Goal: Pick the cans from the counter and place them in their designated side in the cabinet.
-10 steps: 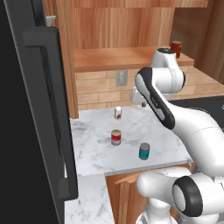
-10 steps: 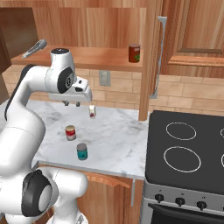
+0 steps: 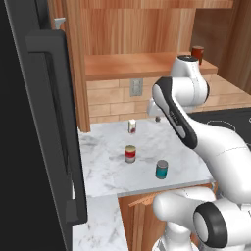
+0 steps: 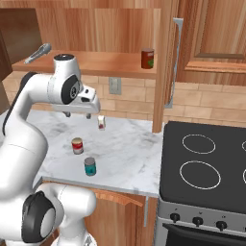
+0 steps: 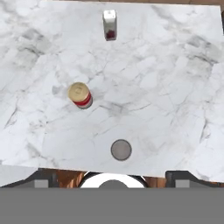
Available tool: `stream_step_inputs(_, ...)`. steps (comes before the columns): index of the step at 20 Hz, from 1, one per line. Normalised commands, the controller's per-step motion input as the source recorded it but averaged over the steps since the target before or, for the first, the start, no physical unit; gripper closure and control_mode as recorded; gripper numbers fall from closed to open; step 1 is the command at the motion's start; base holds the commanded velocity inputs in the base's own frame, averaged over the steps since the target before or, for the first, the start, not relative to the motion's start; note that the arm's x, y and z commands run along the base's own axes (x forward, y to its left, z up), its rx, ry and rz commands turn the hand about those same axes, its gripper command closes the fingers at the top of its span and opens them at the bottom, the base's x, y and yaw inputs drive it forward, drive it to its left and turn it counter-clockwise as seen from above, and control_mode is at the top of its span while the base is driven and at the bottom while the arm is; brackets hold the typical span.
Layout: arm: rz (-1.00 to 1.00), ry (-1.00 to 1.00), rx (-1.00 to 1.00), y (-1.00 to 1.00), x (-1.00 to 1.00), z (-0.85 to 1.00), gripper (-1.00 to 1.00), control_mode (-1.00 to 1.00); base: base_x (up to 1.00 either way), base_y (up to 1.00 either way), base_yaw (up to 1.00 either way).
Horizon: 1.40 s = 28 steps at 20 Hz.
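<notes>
Two cans stand on the white marble counter: a red can with a tan band and a teal can, whose silver lid I see from straight above. My gripper hangs open and empty well above the counter, about over the teal can and pointing down. The wooden cabinet shelf runs above the counter's back wall.
A small white container with a red mark stands at the counter's back. A dark red can sits on the shelf. The black fridge is left, the stovetop right. A cabinet door handle hangs nearby.
</notes>
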Motion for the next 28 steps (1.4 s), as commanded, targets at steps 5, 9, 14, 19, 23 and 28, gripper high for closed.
stream_step_inputs(5, 0.00, 0.00, 0.00, 0.00, -0.13, -0.17, -1.00, -1.00, 0.00, 0.00, 0.00)
stream_step_inputs(9, 0.00, 0.00, -0.01, 0.00, -0.06, -0.17, -1.00, -1.00, 0.00, 0.00, 0.00)
stream_step_inputs(14, -0.01, 0.00, 0.00, -0.01, 0.00, -0.10, -1.00, -1.00, 0.00, 0.00, 0.00)
stream_step_inputs(19, -0.01, 0.01, 0.00, -0.03, 0.00, -0.13, -1.00, -1.00, 0.00, 0.00, 0.00)
stream_step_inputs(23, 0.00, 0.01, 0.00, -0.06, 0.00, -0.16, -1.00, -1.00, 0.00, 0.00, 0.00)
stream_step_inputs(28, 0.00, 0.01, 0.00, -0.05, 0.00, -0.17, -1.00, -1.00, 0.00, 0.00, 0.00)
